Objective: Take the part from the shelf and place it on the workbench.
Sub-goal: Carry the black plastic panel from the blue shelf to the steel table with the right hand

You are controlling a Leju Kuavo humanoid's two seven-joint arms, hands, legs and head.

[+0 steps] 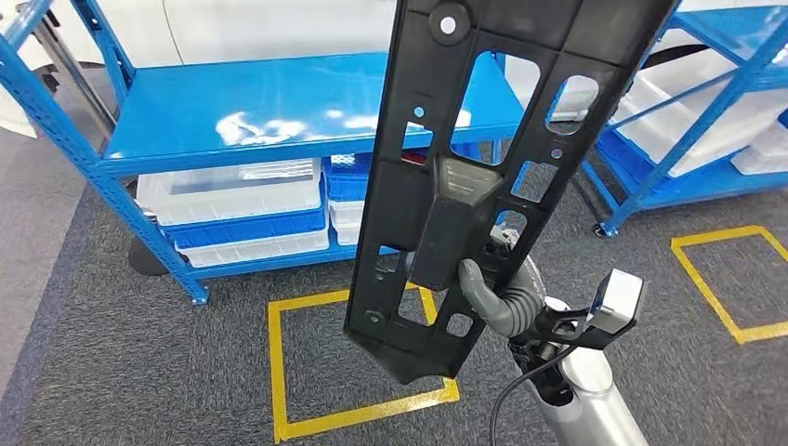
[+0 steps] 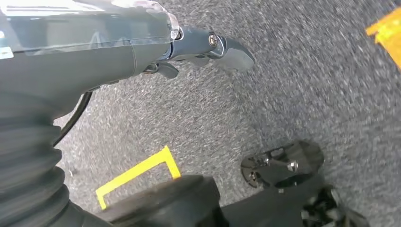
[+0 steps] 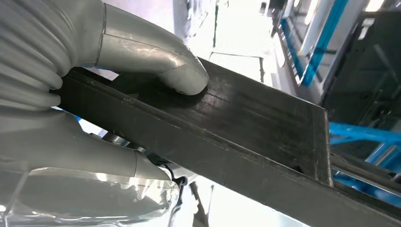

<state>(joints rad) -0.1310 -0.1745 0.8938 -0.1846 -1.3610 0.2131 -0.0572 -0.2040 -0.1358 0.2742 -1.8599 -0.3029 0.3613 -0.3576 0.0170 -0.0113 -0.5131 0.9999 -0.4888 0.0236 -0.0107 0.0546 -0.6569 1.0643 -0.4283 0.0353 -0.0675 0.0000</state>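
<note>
The right hand point(image 1: 492, 297) gripped the long black panel point(image 1: 483, 158) near its lower end, the thumb point(image 3: 182, 75) pressed on one face and the other fingers closed behind; the panel stood almost upright in the air, tilted a little, in front of the blue shelf point(image 1: 279, 116) and above the yellow square point(image 1: 353, 372) taped on the grey carpet point(image 1: 139, 353); it touched neither shelf nor floor. The left hand point(image 2: 208, 52) hung over the carpet with nothing in it, its fingers seemingly not closed on anything, though I cannot tell this with certainty.

The main risk, in my judgement, was the grip itself; the hand held the panel low, so most of its length rose above the hand, and this weight could turn the panel in the fingers or let it slide down; a quick turn of the body would make this worse. The top end could also strike the shelf edge or the second blue rack point(image 1: 706, 121) at the right when the robot turned; the panel hid a large part of the head view as well, so the way toward the workbench was difficult to see.
</note>
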